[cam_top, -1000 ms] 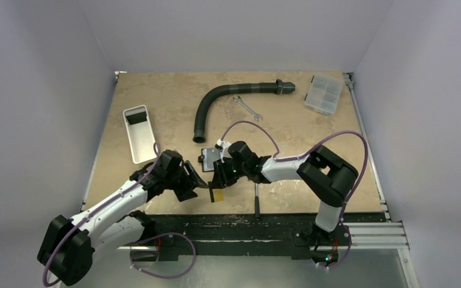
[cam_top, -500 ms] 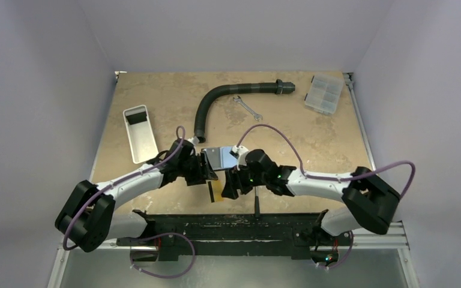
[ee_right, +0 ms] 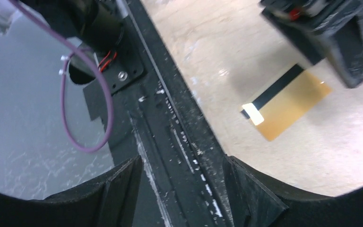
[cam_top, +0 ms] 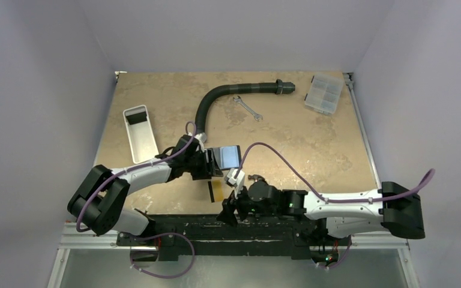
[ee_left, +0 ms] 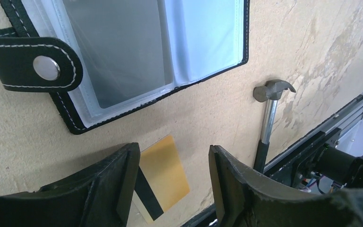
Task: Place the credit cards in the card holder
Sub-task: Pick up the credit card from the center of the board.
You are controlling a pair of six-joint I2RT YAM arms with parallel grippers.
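Card orientation first: the one credit card [cam_top: 215, 191] I can see is gold with a black stripe [ee_left: 147, 193] down one long edge. It lies flat on the table [cam_top: 312, 144], long axis running near-to-far, stripe on the left side seen from above.

The card holder [cam_top: 227, 156] is folded open flat. Its glossy pockets face up and it's spread roughly left to right. Its strap [ee_left: 30, 64] with the snap sticks out off one end.

Count: one card, one holder with two clear pockets showing side by side, one hammer [ee_left: 268, 111], one wrench [cam_top: 247, 108], one hose [cam_top: 225, 99], one white tray [cam_top: 141, 141] and one clear box [cam_top: 324, 93]. There's something dark in the far end of the tray, can't tell what.

The card sits just on the near side of the holder, with a strip of bare table between them.

The left gripper [cam_top: 209, 168] is partly open and empty, parked at the holder's left edge. In its wrist cam the card shows between the two jaws, below them.

The right gripper [cam_top: 229, 211] is open too, nothing in it. It sits over the black rail [ee_right: 170, 118] at the table's near edge, so the card is off to its far side, not between its jaws.
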